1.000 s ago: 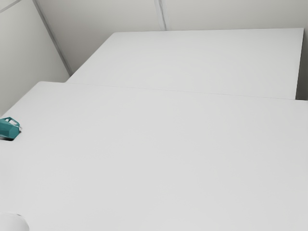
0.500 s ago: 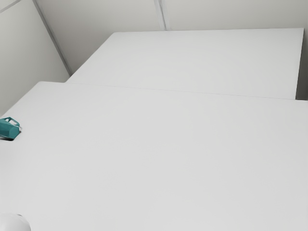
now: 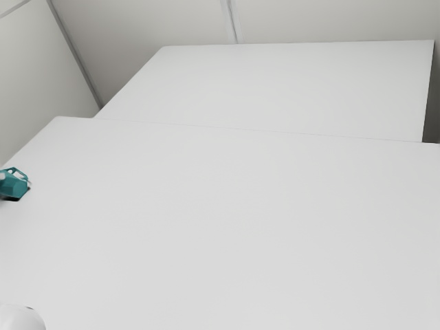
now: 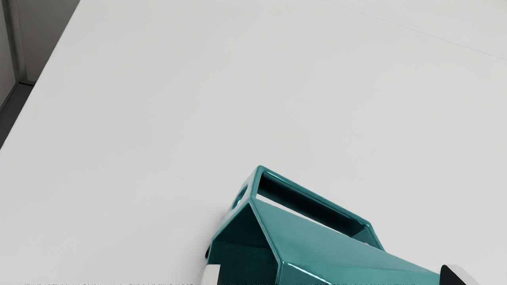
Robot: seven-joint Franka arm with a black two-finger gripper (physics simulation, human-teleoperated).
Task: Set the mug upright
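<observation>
At the exterior view's left edge, a pale tip of my gripper [image 3: 2,176] overlaps the teal mug [image 3: 15,185], which is partly cut off by that edge. The faceted mug [image 4: 317,241] lies on its side on the white table [image 4: 237,99], its handle sticking out sideways. In the wrist view my gripper [image 4: 333,274] is open, its fingers wide apart with the mug's body between them. One fingertip [image 4: 212,274] overlaps the mug's dark mouth; the other fingertip [image 4: 455,275] is by its base end. No contact from both sides can be made out.
A white rounded part of the arm [image 3: 19,318] shows at the exterior view's lower left corner. A second white table surface [image 3: 275,89] adjoins behind the first. Pale walls [image 3: 137,27] stand beyond, and the table's edge runs past the mug's handle side at some distance.
The pale gripper tip has come in over the mug at the exterior view's left edge. The white arm part has shifted slightly toward that view's right. The mug shows no clear move.
</observation>
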